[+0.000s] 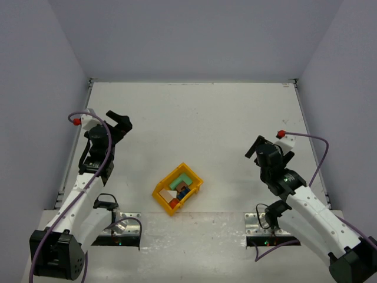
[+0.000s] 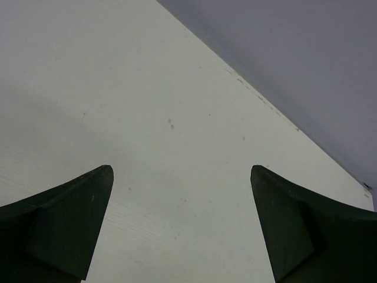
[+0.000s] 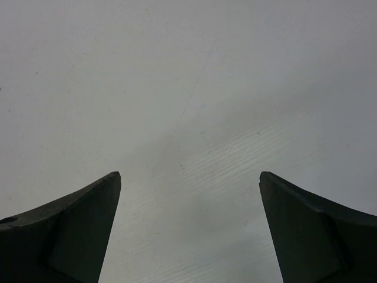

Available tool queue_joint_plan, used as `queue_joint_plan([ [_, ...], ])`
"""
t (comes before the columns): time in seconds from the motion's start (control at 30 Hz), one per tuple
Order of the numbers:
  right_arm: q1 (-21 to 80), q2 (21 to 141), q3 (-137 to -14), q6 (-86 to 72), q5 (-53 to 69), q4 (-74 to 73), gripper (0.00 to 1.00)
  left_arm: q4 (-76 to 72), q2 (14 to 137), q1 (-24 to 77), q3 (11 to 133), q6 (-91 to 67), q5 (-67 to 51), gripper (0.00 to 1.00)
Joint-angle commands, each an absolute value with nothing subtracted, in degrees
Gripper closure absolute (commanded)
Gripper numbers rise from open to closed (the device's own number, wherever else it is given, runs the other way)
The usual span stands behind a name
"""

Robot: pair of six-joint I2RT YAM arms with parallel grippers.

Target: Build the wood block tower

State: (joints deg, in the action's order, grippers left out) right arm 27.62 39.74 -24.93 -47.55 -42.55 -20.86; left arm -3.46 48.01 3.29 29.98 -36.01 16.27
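The small wooden blocks lie loose inside a yellow plastic bin [image 1: 161, 196] at the near middle of the table: a green brick [image 1: 184, 178], a brown piece [image 1: 183, 192], a red piece [image 1: 174, 203] and a bit of blue. No stacked tower shows. My left gripper [image 1: 119, 121] is open and empty at the left, well away from the bin; its wrist view [image 2: 181, 171] shows only bare table between the fingers. My right gripper [image 1: 255, 147] is open and empty at the right; its wrist view [image 3: 189, 175] shows only bare table too.
The white table [image 1: 206, 118] is closed in by grey walls at the back, left and right. Metal base plates [image 1: 126, 233] sit at the near edge under each arm. Cables loop beside both arms.
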Motion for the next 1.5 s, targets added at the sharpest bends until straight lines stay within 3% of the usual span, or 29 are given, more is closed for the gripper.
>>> queue_joint_plan([
  [0.0, 27.8, 38.8, -25.1, -46.6, -42.9, -17.6, 0.01, -6.1, 48.1, 2.9, 30.8, -35.3, 16.2, 0.00],
  [0.3, 27.7, 36.5, -21.2, -38.5, -36.8, -9.8, 0.01, -6.3, 48.9, 2.9, 30.9, -35.3, 15.6, 0.00],
  [0.47, 27.9, 39.1, -20.3, -25.8, -6.9, 2.4, 0.01, -7.0, 49.9, 2.9, 31.2, -35.0, 12.8, 0.00],
  [0.53, 30.6, 45.7, -23.7, -23.8, -0.9, 2.0, 0.01, -7.4, 50.1, 2.9, 31.2, -34.8, 11.7, 0.00],
  [0.67, 45.0, 59.0, -31.9, -17.2, -3.6, 1.3, 0.01, -7.7, 50.1, 2.9, 30.9, -34.8, 11.3, 0.00],
  [0.93, 53.1, 77.5, -40.5, -16.2, 4.5, 3.4, 0.03, -7.7, 49.2, 2.9, 30.6, -34.6, 10.4, 0.00],
  [1.1, 55.4, 81.1, -42.0, -16.2, 0.4, 0.9, 0.25, -7.6, 48.8, 2.9, 30.5, -34.5, 10.4, 0.00],
  [1.23, 56.3, 83.4, -41.4, -17.0, -2.4, 0.3, 0.35, -7.6, 48.6, 2.9, 30.5, -34.7, 11.0, 0.00],
  [1.37, 57.5, 85.7, -43.6, -15.9, -8.8, -3.5, 0.63, -6.9, 48.4, 2.9, 30.8, -34.7, 11.5, 0.00],
  [1.47, 57.9, 85.7, -44.7, -15.4, -12.5, -5.4, 0.78, -6.6, 47.9, 2.9, 30.7, -34.7, 12.0, 0.00],
])
